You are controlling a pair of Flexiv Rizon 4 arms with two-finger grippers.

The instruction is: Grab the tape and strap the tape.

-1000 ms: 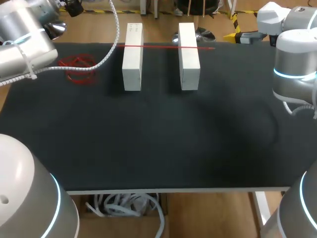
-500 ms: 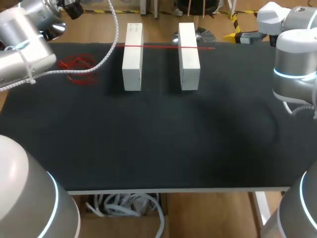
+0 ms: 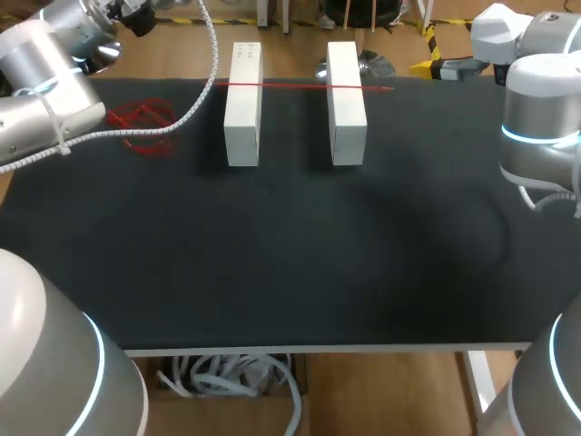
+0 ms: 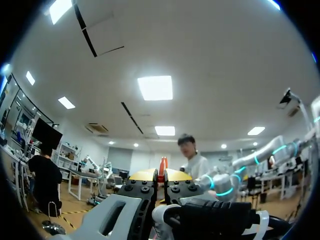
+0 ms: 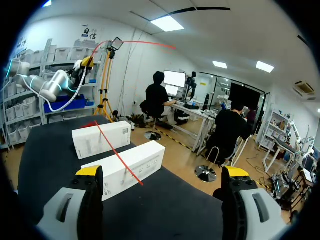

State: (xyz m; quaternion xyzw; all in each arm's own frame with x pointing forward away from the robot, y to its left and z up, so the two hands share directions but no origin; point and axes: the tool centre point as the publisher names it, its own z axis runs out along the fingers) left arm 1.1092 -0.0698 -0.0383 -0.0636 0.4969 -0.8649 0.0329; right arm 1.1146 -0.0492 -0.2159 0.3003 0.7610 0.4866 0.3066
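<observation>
Our left tool (image 4: 161, 175) pinches a red tape (image 4: 162, 165) that juts ahead of its closed tips; our right tool (image 5: 162, 171) gapes empty, white blocks (image 5: 125, 167) just ahead. Held by so little, the tape could slip or whip free.

One table (image 3: 290, 272) with a black top stood there. Two white boxes sat on it, the left box (image 3: 243, 104) and the right box (image 3: 346, 102). Red tape lay on the table in two lots: one straight strip (image 3: 295, 86) across both boxes and one loose tangle (image 3: 143, 123). Two arms came in, the left arm (image 3: 45, 82) and the right arm (image 3: 540, 118). Each carried one gripper, two in all: the left gripper (image 4: 161, 176) and the right gripper (image 5: 162, 172). Each had two yellow tips, making four tips together. One red sliver (image 4: 162, 164) was pinched between the left gripper's tips.
</observation>
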